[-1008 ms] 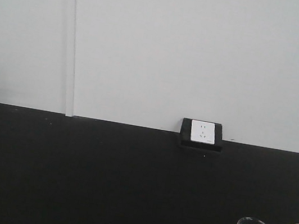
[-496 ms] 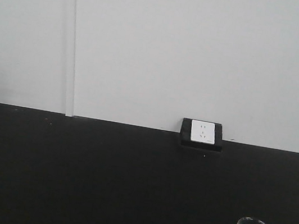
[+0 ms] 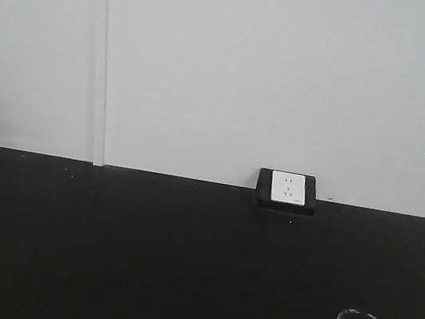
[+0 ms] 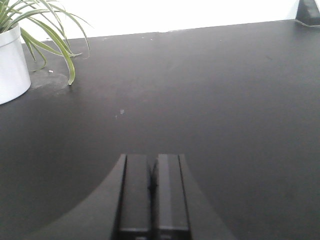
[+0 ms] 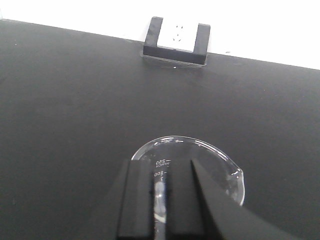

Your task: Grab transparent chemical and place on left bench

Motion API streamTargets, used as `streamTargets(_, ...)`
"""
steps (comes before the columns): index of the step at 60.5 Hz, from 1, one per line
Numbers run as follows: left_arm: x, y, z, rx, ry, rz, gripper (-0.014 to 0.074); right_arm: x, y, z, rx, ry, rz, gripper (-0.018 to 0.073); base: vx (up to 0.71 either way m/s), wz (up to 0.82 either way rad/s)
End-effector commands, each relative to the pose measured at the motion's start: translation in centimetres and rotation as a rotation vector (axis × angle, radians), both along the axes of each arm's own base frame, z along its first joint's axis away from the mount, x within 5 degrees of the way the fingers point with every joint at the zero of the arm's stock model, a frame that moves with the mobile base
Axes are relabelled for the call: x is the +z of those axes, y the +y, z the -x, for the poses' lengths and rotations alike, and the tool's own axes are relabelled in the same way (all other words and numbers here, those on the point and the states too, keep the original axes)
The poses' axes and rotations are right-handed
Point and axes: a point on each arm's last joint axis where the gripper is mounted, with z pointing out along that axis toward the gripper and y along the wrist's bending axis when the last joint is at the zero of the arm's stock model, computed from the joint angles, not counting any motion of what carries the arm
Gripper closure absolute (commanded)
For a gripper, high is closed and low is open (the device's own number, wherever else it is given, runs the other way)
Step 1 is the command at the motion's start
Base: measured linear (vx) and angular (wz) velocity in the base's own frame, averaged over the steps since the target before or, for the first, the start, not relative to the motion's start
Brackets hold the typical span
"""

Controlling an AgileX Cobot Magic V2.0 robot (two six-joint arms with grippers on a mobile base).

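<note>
Transparent chemical (image 5: 210,165) sits at the near right of the black surface (image 5: 75,100). It is upright, long axis vertical, open mouth up, and in the right wrist view its pour lip points right. Right pincer (image 5: 161,185) looks clamped on the near wall, with graduation marks showing between the fingers (image 5: 135,200). The base is cropped out, but it is still resting on the surface. Wall socket (image 3: 288,188) lies well beyond it. Left pincer (image 4: 152,187) is pressed together over the surface, with a potted plant (image 4: 12,60) off to its left.
</note>
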Motion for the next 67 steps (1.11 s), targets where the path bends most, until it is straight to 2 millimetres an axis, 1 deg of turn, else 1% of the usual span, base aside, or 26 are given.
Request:
streamTargets(1, 0.3, 0.0, 0.1, -0.001, -0.081, 0.014, 0.06, 2.1, 0.0, -0.5, 0.004, -0.139, -0.007, 0.0538, 0.0, 0.0)
streamTargets(4, 0.3, 0.0, 0.1, -0.001, -0.081, 0.014, 0.06, 2.1, 0.0, -0.5, 0.004, -0.141, -0.007, 0.057, 0.0, 0.0)
streamTargets(11, 0.3, 0.0, 0.1, -0.001, -0.081, 0.014, 0.06, 3.1, 0.0, -0.2, 0.004, -0.173, -0.007, 0.0569, 0.0, 0.0)
streamTargets(15, 0.3, 0.0, 0.1, -0.001, -0.081, 0.014, 0.06, 4.2, 0.0, 0.2, 0.002, -0.2, -0.01, 0.0568, 0.0, 0.0)
streamTargets(22, 0.3, 0.0, 0.1, -0.001, -0.081, 0.014, 0.06, 6.6, -0.2, 1.5, -0.002, -0.235, -0.014, 0.0567, 0.0, 0.0)
streamTargets(27, 0.3, 0.0, 0.1, -0.001, -0.081, 0.014, 0.06, 8.5, -0.4, 3.1, -0.009, -0.228, -0.034, 0.0566, 0.0, 0.0)
streamTargets(32, 0.3, 0.0, 0.1, -0.001, -0.081, 0.014, 0.06, 9.9, -0.6, 4.7, -0.008, -0.219, -0.028, 0.0566, 0.0, 0.0)
streamTargets(34, 0.3, 0.0, 0.1, -0.001, -0.081, 0.014, 0.06, 10.8, -0.6, 5.8, -0.001, -0.234, -0.023, 0.0566, 0.0, 0.0)
streamTargets(39, 0.3, 0.0, 0.1, -0.001, -0.081, 0.014, 0.06, 12.1, -0.8, 8.0, 0.006, -0.238, -0.024, 0.0564, 0.0, 0.0)
streamTargets(41, 0.3, 0.0, 0.1, -0.001, -0.081, 0.014, 0.06, 12.2, -0.8, 8.7, 0.008, -0.226, -0.019, 0.0564, 0.0, 0.0)
streamTargets(43, 0.3, 0.0, 0.1, -0.001, -0.081, 0.014, 0.06, 12.5, -0.9, 10.0, 0.012, -0.243, -0.023, 0.0564, 0.0, 0.0)
streamTargets(47, 0.3, 0.0, 0.1, -0.001, -0.081, 0.014, 0.06, 12.5, -1.2, 12.0, 0.007, -0.266, -0.037, 0.0564, 0.0, 0.0)
streamTargets(52, 0.3, 0.0, 0.1, -0.001, -0.081, 0.014, 0.06, 12.1, -1.4, 14.3, -0.003, -0.297, -0.074, 0.0562, 0.0, 0.0)
streamTargets(56, 0.3, 0.0, 0.1, -0.001, -0.081, 0.014, 0.06, 11.6, -1.7, 15.8, -0.011, -0.319, -0.076, 0.0562, 0.0, 0.0)
streamTargets(61, 0.3, 0.0, 0.1, -0.001, -0.081, 0.014, 0.06, 11.0, -1.9, 17.0, -0.025, -0.314, -0.073, 0.0561, 0.0, 0.0)
streamTargets(67, 0.3, 0.0, 0.1, -0.001, -0.081, 0.014, 0.06, 10.7, -2.2, 17.8, -0.047, -0.284, -0.071, 0.0561, 0.0, 0.0)
